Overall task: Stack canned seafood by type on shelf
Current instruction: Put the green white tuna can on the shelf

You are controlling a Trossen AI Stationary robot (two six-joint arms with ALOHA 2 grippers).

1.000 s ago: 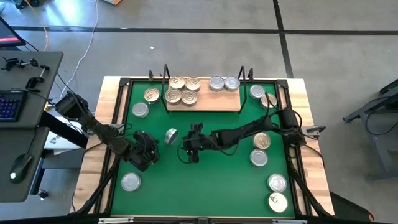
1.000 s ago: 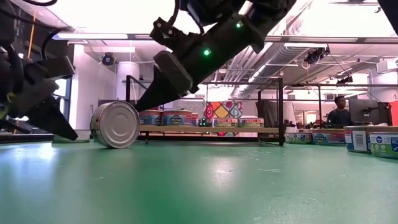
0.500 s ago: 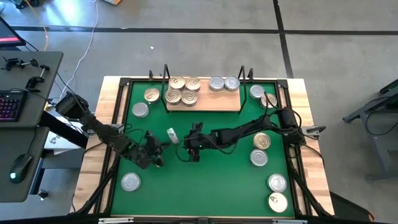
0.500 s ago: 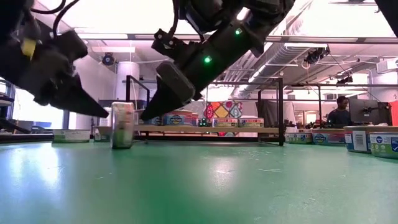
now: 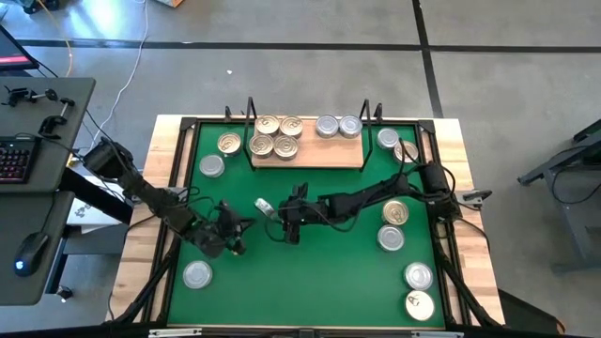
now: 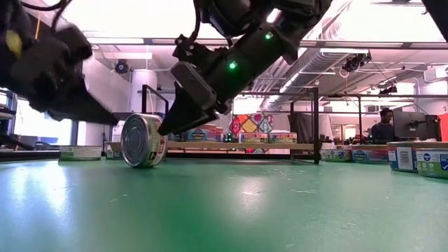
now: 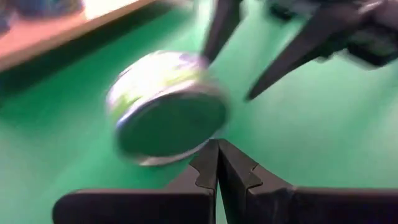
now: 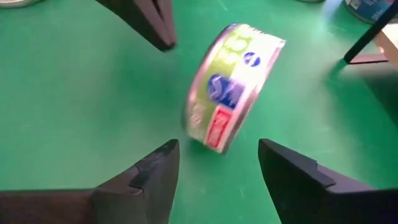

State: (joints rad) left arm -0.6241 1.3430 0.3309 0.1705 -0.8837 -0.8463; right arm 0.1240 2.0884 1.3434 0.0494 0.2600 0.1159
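One tin [image 5: 264, 207] with a green, blue and red label stands tilted on its rim on the green mat, blurred in both wrist views [image 7: 166, 109] [image 8: 233, 87]. My left gripper [image 5: 249, 222] is shut, with its tips [image 7: 217, 146] just short of the tin's flat face. A gap shows between them in the right wrist view. My right gripper [image 8: 214, 155] is open on the tin's other side, and the tin stands ahead of its two fingers. The wooden shelf [image 5: 310, 155] holds several gold-lidded tins [image 5: 274, 136] and two silver-lidded ones [image 5: 338, 126].
Loose tins lie flat on the mat: two at the far left [image 5: 212, 166], one near left [image 5: 197, 274], several along the right side [image 5: 391, 238] [image 5: 418, 275]. Black wire uprights [image 5: 252, 113] stand at the shelf's ends. A raised frame [image 5: 178, 169] borders the mat.
The tin has spun on its rim. It faced the low camera a second ago, then stood edge-on, and now shows its face slantwise and leans. It has also crept slightly toward the right arm. My left gripper has moved right toward the tin and turned.
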